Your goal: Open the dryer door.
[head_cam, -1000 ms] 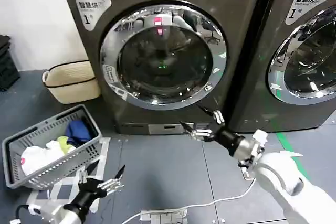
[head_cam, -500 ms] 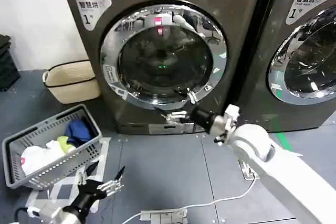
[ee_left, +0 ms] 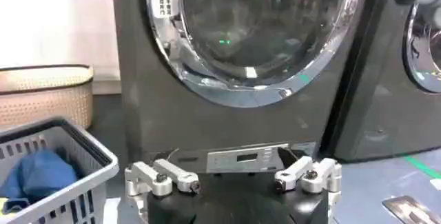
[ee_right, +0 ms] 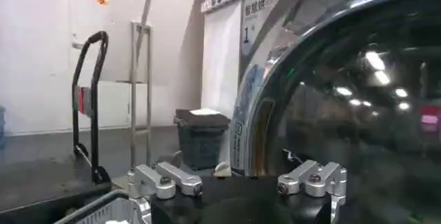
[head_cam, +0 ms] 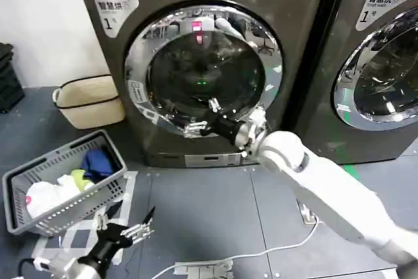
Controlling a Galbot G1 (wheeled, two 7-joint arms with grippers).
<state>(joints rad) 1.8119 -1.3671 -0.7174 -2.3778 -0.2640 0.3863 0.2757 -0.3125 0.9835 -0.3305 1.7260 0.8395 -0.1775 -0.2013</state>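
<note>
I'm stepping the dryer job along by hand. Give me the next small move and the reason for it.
Probably ease the right hand further left along the lower chrome ring toward the door's left edge. It hovers open against the dryer door, which looks fully shut, and grips nothing yet. The left hand waits low near the laundry basket.

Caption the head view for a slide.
Right gripper, open, reaches the closed dryer door's lower rim; left gripper idles low near the laundry basket.
</note>
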